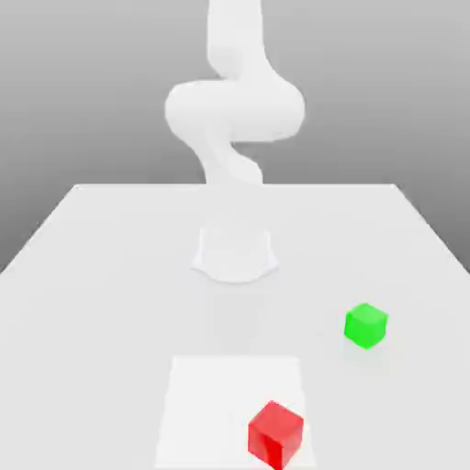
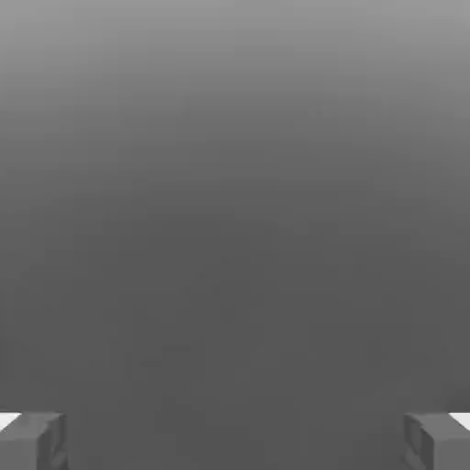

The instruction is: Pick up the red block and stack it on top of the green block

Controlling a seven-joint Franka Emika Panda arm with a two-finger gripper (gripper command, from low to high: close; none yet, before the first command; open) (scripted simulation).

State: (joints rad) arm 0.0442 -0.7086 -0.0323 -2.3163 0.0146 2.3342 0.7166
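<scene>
The white tabletop (image 1: 110, 275) spreads wide beneath me, running from the near edge back to a grey backdrop. My white arm (image 1: 234, 106) rises at its far middle, curving up from a round base (image 1: 235, 252). A paler square patch (image 1: 211, 395) lies on the tabletop near the front, around the middle. My hand (image 2: 235, 441) stands spread wide with nothing between the two grey fingertips (image 2: 37, 441), which show at opposite sides of the hand view against plain grey. The red block (image 1: 275, 433) sits at the near right corner of the pale patch, close to the front edge. The green block (image 1: 366, 325) rests farther back and toward the exterior view's right, well apart from the red one. Both lie flat on the tabletop, untouched.
</scene>
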